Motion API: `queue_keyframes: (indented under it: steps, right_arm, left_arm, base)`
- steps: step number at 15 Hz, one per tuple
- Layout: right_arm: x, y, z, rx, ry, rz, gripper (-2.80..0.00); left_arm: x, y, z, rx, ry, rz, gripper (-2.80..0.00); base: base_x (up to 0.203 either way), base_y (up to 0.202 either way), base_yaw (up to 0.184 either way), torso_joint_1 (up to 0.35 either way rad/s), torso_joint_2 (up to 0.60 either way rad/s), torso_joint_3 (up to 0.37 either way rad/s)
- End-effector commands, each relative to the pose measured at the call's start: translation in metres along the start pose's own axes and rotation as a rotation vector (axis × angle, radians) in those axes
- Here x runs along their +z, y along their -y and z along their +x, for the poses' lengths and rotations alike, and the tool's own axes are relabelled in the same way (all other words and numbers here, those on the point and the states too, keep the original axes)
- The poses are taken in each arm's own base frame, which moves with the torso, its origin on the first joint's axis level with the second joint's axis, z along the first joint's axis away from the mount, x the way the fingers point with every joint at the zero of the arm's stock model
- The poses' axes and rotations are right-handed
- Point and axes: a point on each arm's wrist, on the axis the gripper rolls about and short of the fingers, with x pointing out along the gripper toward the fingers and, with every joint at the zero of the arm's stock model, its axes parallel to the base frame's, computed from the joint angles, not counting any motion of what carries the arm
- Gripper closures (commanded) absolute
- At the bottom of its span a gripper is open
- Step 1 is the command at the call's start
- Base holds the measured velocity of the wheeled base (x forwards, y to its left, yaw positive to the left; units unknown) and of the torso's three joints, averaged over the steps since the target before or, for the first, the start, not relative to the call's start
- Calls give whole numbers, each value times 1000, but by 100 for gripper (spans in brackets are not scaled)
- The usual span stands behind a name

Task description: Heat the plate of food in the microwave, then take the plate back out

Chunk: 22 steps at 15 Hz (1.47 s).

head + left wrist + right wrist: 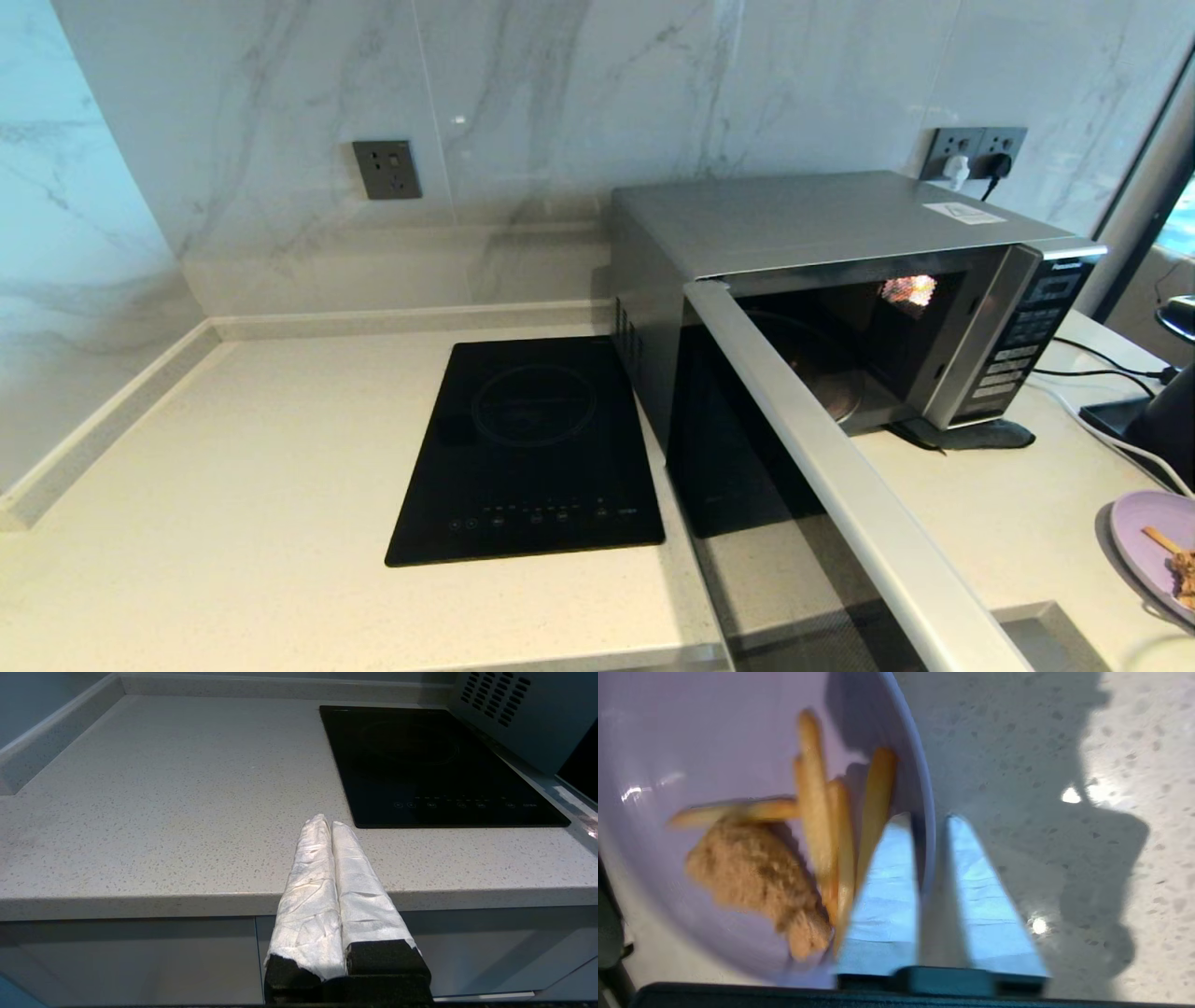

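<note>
Right gripper (pixel 929 821) straddles the rim of the plate of food (pixel 714 756), one finger inside, one outside, nearly closed. Plate sits over the bench (pixel 1041 788), well right of the microwave (pixel 840 233), door swung open. Left gripper (pixel 329 823) closed and empty, hovering at bench edge near the hob (pixel 420 760).

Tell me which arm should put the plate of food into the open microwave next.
The right. Its hand already straddles the rim of the plate of food, one finger inside, one outside, right of the microwave, whose door stands open. The left hand is shut and empty, over the counter's edge, near the hob.
</note>
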Motion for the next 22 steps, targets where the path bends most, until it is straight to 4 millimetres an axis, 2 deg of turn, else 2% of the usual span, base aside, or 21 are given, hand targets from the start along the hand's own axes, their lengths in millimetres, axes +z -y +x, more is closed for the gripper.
queue_keyframes:
  steps: [1,10,14,19,22]
  right_arm:
    - [2,2,1,-1,0,2,-280]
    - [5,-6,-47,91,103,-10,-280]
    - [-2,-20,-98,225,150,-56,-280]
    - [-19,-44,-169,440,-89,-167,-280]
    - [-41,-72,-206,574,-216,-316,-280]
  left_arm:
    - [0,0,0,1,-1,-1,0]
    - [0,0,0,1,-1,-1,0]
    - [0,0,0,1,-1,-1,0]
    - [0,0,0,1,-1,-1,0]
    - [0,0,0,1,-1,-1,0]
  base:
    - [0,0,0,0,0,0]
    - [0,0,0,0,0,0]
    - [0,0,0,0,0,0]
    - [0,0,0,0,0,0]
    - [0,0,0,0,0,0]
